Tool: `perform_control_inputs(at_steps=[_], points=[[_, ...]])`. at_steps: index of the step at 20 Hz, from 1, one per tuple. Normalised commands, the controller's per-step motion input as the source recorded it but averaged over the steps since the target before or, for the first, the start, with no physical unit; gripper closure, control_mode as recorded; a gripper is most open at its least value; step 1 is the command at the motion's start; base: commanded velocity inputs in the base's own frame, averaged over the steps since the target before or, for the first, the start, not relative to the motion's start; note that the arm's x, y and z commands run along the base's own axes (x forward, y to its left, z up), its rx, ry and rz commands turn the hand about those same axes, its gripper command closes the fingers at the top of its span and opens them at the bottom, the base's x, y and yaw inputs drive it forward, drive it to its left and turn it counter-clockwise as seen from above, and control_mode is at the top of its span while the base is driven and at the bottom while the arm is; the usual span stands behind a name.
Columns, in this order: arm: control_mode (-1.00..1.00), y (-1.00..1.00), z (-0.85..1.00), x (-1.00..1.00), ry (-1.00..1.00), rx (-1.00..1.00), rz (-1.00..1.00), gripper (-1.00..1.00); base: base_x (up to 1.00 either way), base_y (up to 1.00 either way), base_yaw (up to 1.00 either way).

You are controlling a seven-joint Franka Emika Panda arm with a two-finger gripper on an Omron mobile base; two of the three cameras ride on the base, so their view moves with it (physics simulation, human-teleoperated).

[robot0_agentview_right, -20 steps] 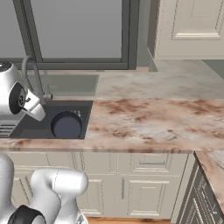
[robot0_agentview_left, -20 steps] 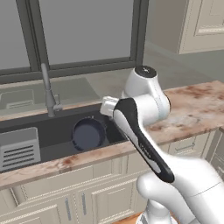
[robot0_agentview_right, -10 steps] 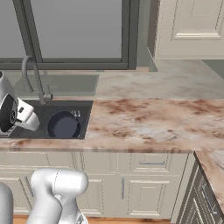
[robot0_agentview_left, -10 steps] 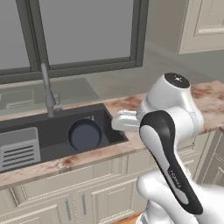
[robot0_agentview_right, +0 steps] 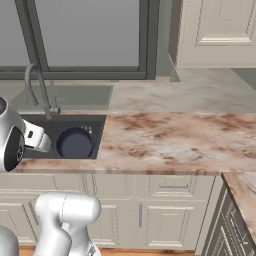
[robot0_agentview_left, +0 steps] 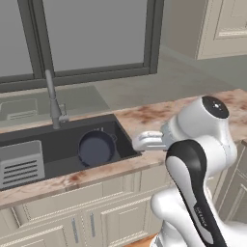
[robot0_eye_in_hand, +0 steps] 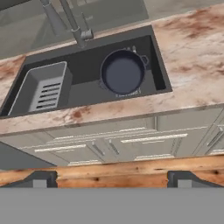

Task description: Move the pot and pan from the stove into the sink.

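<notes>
Arm swung right, off sink (robot0_agentview_left: 62,144) | gripper (robot0_eye_in_hand: 112,179) spread wide, empty | pot (robot0_eye_in_hand: 122,72) in basin

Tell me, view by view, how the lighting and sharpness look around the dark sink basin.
Left base view: flat, even light, a soft shade under the deep round blue-grey pot in the dark grey sink, edges slightly soft. Right base view: same even light, no glare on the mottled brown stone counter. Hand view: sharpest, looking steeply down; the grey slotted rack reads clearly.
</notes>
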Motion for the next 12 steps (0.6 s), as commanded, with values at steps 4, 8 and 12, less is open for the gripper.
perform_control_inputs(at_steps=[4,8,12], points=[[1.0,0.0,0.0,0.0,0.0,0.0,0.0,-1.0,-0.09,0.0,0.02],[1.0,0.0,0.0,0.0,0.0,0.0,0.0,-1.0,-0.37,0.0,0.31],[1.0,0.0,0.0,0.0,0.0,0.0,0.0,-1.0,-0.26,0.0,0.42]])
